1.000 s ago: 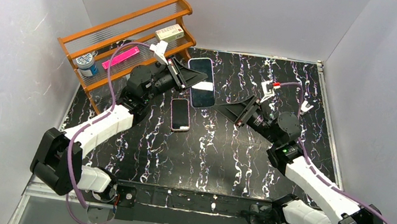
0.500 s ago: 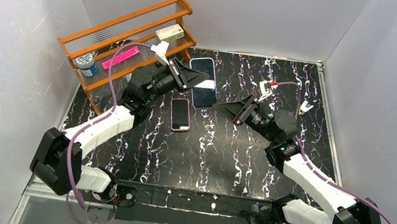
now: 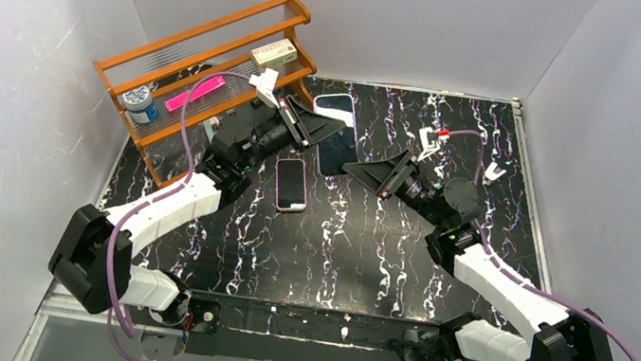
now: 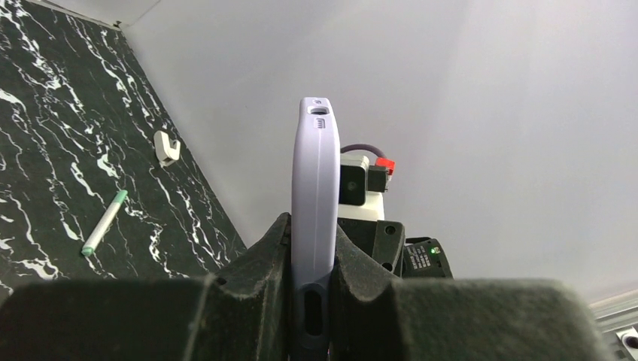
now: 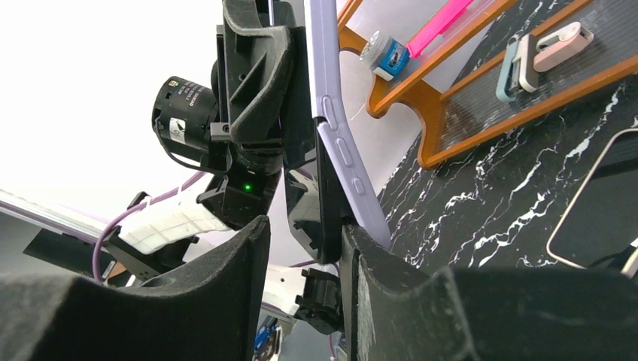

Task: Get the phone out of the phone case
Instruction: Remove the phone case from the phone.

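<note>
The left tool (image 4: 311, 242) is pressed together on the lavender phone case (image 4: 314, 173), which it holds on edge in the air above the far part of the table (image 3: 362, 263), between the two arms. The right tool (image 5: 305, 252) is spread; the lower edge of the dark phone (image 5: 326, 188) stands in the gap, close against one finger and apart from the other. In the right wrist view the phone seems to part a little from the case at this lower end, but I cannot tell how much of it is really free. Several things could go wrong here. If the right tool closes over the case rim together with the phone, a pull will only drag both. If it pulls hard, the smooth case may slide out of the left tool, because that one pinches only the two faces. A phone that comes loose suddenly could also fall on the table, near the second phone (image 3: 291, 184) lying there. Compared with one second ago, the cased phone still shows its screen to the top camera. It is turned about as before, the left tool has moved a little to the right, and the right tool has come closer to it.
</note>
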Robot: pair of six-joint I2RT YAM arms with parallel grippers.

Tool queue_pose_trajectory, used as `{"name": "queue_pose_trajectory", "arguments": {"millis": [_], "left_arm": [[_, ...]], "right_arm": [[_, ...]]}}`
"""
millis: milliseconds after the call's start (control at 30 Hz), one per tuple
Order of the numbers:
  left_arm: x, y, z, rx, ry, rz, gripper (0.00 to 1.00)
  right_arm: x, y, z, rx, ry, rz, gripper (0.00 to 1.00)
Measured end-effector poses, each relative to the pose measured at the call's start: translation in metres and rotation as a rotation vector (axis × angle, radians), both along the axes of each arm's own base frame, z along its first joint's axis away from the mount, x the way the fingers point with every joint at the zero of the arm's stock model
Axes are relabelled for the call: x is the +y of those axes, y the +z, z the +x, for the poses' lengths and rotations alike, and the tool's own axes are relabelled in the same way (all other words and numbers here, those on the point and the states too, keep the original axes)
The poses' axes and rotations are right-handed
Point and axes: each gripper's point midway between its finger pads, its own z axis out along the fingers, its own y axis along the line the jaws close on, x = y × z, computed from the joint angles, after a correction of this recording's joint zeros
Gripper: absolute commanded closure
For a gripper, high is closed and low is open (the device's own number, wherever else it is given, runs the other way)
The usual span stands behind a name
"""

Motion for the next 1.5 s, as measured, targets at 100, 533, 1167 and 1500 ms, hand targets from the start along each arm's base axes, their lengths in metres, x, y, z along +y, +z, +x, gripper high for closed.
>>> {"name": "queue_pose_trajectory", "arguments": {"millis": [100,533,1167,1500], "left_arm": [[-0.006,0.002,-0.005,-0.004,-0.013,-0.01,1.0],[-0.016,0.013,-0.013,-0.05,-0.026,-0.045,0.97],[0.013,-0.003,-0.057,-0.135,-0.002,0.09,0.3],[0.017,-0.047,-0.06,-0.061,0.001,0.177,0.29]], "right_arm": [[0.001,0.003,-0.001,-0.013,0.014,0.013,0.55],[-0.001,0.012,0.003,-0.07,0.048,0.054,0.84],[-0.008,0.02,0.018,-0.026,0.005,0.064,0.99],[-0.011,0.031,0.026,-0.028,-0.036,0.083,0.99]]}}
